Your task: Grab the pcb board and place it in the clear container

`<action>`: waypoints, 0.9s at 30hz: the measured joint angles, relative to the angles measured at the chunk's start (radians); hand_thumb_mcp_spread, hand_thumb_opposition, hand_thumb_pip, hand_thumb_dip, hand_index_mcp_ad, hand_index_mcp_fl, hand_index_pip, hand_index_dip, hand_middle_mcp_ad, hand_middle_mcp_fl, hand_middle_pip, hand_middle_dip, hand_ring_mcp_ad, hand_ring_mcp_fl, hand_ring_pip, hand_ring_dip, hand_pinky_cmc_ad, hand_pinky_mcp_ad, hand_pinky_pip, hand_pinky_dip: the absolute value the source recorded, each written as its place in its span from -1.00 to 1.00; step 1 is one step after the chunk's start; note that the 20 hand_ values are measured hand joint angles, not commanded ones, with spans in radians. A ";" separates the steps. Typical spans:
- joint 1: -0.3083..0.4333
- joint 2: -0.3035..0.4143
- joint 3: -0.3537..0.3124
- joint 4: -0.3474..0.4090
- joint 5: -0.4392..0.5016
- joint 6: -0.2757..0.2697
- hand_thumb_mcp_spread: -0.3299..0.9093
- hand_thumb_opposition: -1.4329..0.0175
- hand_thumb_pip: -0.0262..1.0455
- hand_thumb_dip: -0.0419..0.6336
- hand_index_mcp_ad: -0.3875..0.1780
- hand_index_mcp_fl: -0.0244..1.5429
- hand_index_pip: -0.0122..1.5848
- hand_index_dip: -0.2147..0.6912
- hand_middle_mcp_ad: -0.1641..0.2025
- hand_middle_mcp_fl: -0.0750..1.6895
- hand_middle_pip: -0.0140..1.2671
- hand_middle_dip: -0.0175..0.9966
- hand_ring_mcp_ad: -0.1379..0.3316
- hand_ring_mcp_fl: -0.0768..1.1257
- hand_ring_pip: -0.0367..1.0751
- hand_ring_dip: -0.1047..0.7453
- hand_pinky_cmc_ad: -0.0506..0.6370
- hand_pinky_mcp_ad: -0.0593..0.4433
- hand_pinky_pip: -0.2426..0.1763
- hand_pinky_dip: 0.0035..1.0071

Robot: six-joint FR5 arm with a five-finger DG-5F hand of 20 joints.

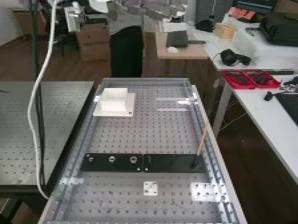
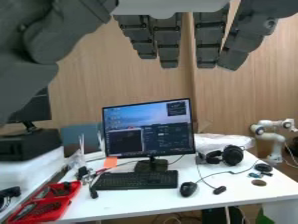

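Dark grey robot hand [image 1: 138, 9] at high view's top edge; fingers [image 2: 168, 42] extended, slightly apart, empty.

On the bench [image 1: 153, 137], a block [image 1: 114, 100] sits left, behind a strip [image 1: 171, 163] with a stick [image 1: 201, 142] at its right end.

Dark grey robot fingers [image 2: 167, 45], blocky and matt, with tapered tips, stepped sections, black seams and small dark screw heads. Near their base, 1 smooth, pale grey part [image 2: 169, 7] with a rounded edge. 1 bulky, dark grey thumb [image 2: 66, 30] has angular, soft-cornered plates.
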 joint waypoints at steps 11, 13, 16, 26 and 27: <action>0.011 -0.037 -0.127 0.114 0.042 0.038 -0.22 0.03 -0.72 -0.86 0.77 -0.92 -0.86 -0.48 0.76 -0.87 -0.71 -0.89 0.70 -0.72 -0.73 -0.82 0.14 0.22 -0.28 -0.58; 0.014 -0.046 -0.148 0.135 0.056 0.040 -0.22 0.03 -0.72 -0.86 0.77 -0.92 -0.86 -0.50 0.76 -0.87 -0.71 -0.89 0.72 -0.72 -0.74 -0.82 0.15 0.22 -0.28 -0.58; 0.019 -0.064 -0.185 0.174 0.083 0.044 -0.19 0.03 -0.71 -0.86 0.77 -0.92 -0.86 -0.45 0.74 -0.87 -0.71 -0.89 0.70 -0.72 -0.74 -0.82 0.14 0.23 -0.28 -0.58; 0.029 -0.120 -0.297 0.329 0.185 0.047 -0.12 0.06 -0.67 -0.86 0.73 -0.92 -0.86 -0.29 0.76 -0.87 -0.72 -0.88 0.72 -0.74 -0.74 -0.82 0.15 0.22 -0.30 -0.58; 0.029 -0.130 -0.307 0.347 0.199 0.048 -0.09 0.06 -0.67 -0.86 0.70 -0.92 -0.86 -0.27 0.76 -0.87 -0.72 -0.88 0.72 -0.74 -0.74 -0.82 0.15 0.22 -0.30 -0.58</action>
